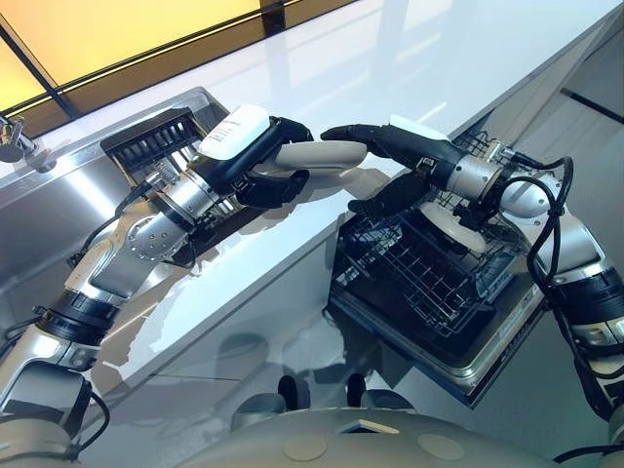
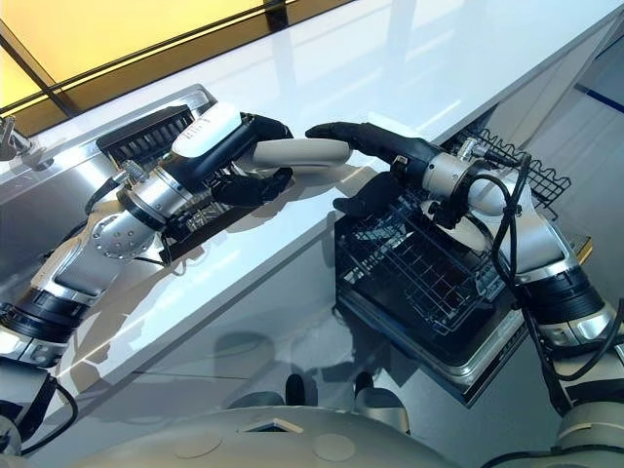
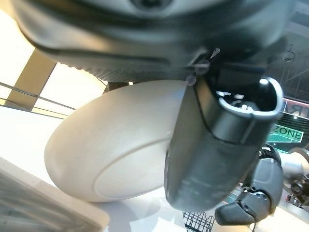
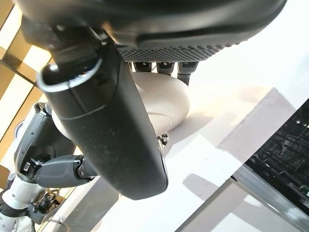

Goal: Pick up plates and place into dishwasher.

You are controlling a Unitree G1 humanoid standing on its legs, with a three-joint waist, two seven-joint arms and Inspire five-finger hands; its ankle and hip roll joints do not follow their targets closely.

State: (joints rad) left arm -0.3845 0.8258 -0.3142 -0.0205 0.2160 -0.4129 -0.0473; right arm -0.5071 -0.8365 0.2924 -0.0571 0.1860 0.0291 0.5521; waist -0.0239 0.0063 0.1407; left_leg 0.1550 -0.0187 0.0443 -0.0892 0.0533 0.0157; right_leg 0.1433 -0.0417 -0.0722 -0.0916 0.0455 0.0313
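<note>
A pale beige plate [image 1: 322,154] hangs edge-on above the white counter's front edge. My left hand [image 1: 255,161] is shut on its left end, with the fingers over the top of the plate [image 3: 116,150] and the thumb underneath. My right hand [image 1: 409,146] comes in from the right and is open. Its straight fingers lie over the plate's right rim [image 4: 164,99], and the thumb [image 1: 385,200] hangs apart below. The dishwasher's dark wire rack [image 1: 429,273] is pulled out under my right arm.
A white plate [image 1: 450,230] seems to stand in the rack below my right wrist. A black dish drainer [image 1: 156,141] sits in the steel sink at the left, with a tap [image 1: 15,136] beyond it. The white counter [image 1: 409,58] runs toward the far right.
</note>
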